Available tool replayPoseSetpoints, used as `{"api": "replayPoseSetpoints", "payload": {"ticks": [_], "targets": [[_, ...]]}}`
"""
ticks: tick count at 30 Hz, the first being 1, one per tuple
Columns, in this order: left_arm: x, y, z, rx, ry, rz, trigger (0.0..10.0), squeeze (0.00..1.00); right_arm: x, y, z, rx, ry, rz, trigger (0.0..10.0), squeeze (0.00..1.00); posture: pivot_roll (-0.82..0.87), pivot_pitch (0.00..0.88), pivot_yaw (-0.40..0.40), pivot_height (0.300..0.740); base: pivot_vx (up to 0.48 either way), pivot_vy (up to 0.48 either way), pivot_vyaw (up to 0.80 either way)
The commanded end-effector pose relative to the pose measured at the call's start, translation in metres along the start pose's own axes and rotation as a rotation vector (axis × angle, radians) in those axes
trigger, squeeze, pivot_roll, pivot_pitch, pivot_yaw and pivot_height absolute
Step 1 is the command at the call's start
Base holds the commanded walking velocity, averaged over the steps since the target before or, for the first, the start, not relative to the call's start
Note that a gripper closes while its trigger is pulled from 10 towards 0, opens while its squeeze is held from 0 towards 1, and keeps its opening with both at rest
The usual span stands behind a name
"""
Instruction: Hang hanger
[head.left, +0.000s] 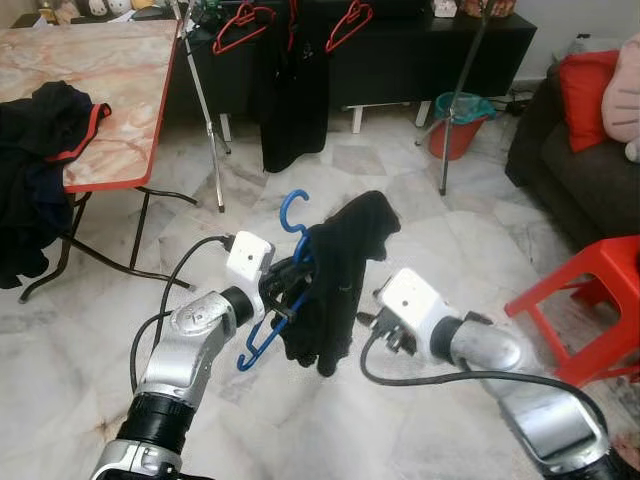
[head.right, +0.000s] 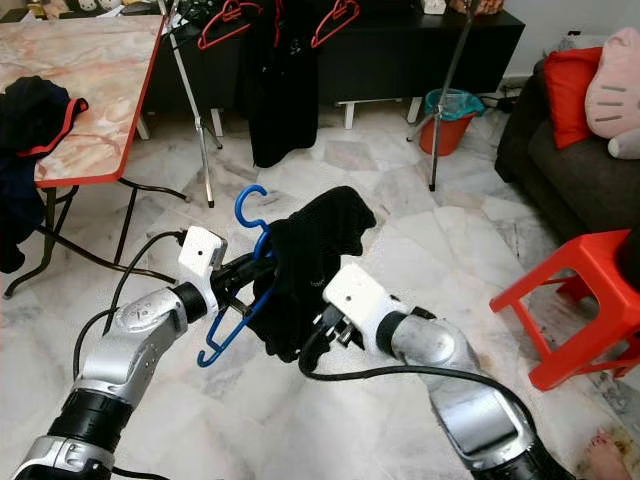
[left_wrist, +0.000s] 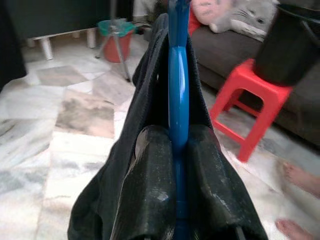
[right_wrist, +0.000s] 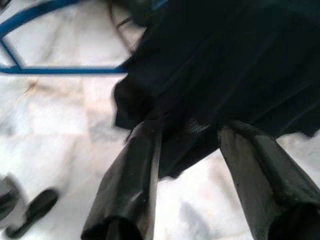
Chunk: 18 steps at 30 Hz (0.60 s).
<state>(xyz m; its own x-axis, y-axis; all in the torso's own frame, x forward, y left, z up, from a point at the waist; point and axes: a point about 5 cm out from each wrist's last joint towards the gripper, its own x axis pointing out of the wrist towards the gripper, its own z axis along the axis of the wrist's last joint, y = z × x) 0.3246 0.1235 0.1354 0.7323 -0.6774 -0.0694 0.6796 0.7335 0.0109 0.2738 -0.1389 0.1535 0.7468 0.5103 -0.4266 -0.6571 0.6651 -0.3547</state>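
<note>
blue plastic hanger (head.left: 285, 285) with a black garment (head.left: 340, 275) draped over it, that's what the robot is carrying at chest height, so the picking up part looks done. the left gripper (head.left: 283, 283) is clenched on the hanger, and in the left wrist view the two black fingers (left_wrist: 150, 195) pinch the blue bar with cloth bunched on both sides. the hook points up toward 12 o'clock, free and not caught on anything.

right gripper (head.right: 322, 330) sits just at 3 o'clock of the garment. in its wrist view the fingers (right_wrist: 130, 185) are spread apart with the dark cloth just past the tips, so i'd call it released, maybe tidying the cloth or about to.

floor between here and the goal is pale marble tile (head.left: 400, 200). a red stool (head.left: 590, 300) is at about 3 o'clock, a folding table (head.left: 90, 90) with dark clothes on it at 10 o'clock.

far off at 12 o'clock there's a rack (head.left: 205, 120) with red hangers (head.left: 240, 25) and a dark garment (head.left: 290, 90) already on it. i'd guess that's where this one goes.

so what's left: walk over, lift, get the hook over the rail, let go. roughly halfway, the actual hanging hasn't started.
</note>
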Motion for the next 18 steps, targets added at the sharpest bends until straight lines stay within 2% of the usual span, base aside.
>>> {"api": "replayPoseSetpoints", "payload": {"ticks": [1, 2, 5, 10, 12, 17, 18], "targets": [[-0.001, -0.001, 0.001, 0.027, -0.013, -0.038, 10.0, 0.0, -0.008, -0.008, 0.011, -0.024, -0.061, -0.022, 10.0, 0.86, -0.22, 0.105, -0.019, 0.74, 0.0, 0.0, 0.0], [-0.003, -0.002, -0.002, 0.053, 0.0, -0.066, 10.0, 0.0, -0.013, -0.014, 0.016, -0.028, -0.092, -0.021, 10.0, 0.0, -0.22, 0.105, -0.019, 0.74, 0.0, 0.0, 0.0], [-0.01, -0.005, -0.013, 0.079, 0.052, -0.152, 10.0, 0.0, -0.022, -0.024, 0.025, -0.055, -0.141, -0.006, 10.0, 0.0, -0.22, 0.106, -0.018, 0.74, 0.0, 0.0, 0.0], [-0.015, -0.008, -0.021, 0.088, 0.086, -0.216, 10.0, 0.0, -0.027, -0.029, 0.029, -0.108, -0.175, 0.046, 10.0, 0.0, -0.23, 0.108, -0.019, 0.74, 0.0, 0.0, 0.0], [-0.022, -0.014, -0.03, 0.051, 0.131, -0.33, 10.0, 0.0, -0.033, -0.029, 0.029, -0.16, -0.194, 0.158, 10.0, 0.0, -0.23, 0.11, -0.019, 0.74, 0.0, 0.0, 0.0], [-0.027, -0.017, -0.034, 0.05, 0.163, -0.4, 10.0, 0.0, -0.034, -0.027, 0.019, -0.183, -0.144, 0.245, 10.0, 0.0, -0.23, 0.113, -0.021, 0.74, 0.0, 0.0, 0.0], [-0.031, -0.018, -0.035, 0.035, 0.18, -0.442, 10.0, 0.0, -0.036, -0.023, 0.013, -0.188, -0.126, 0.326, 10.0, 0.0, -0.23, 0.115, -0.021, 0.74, 0.0, 0.0, 0.0]]}}
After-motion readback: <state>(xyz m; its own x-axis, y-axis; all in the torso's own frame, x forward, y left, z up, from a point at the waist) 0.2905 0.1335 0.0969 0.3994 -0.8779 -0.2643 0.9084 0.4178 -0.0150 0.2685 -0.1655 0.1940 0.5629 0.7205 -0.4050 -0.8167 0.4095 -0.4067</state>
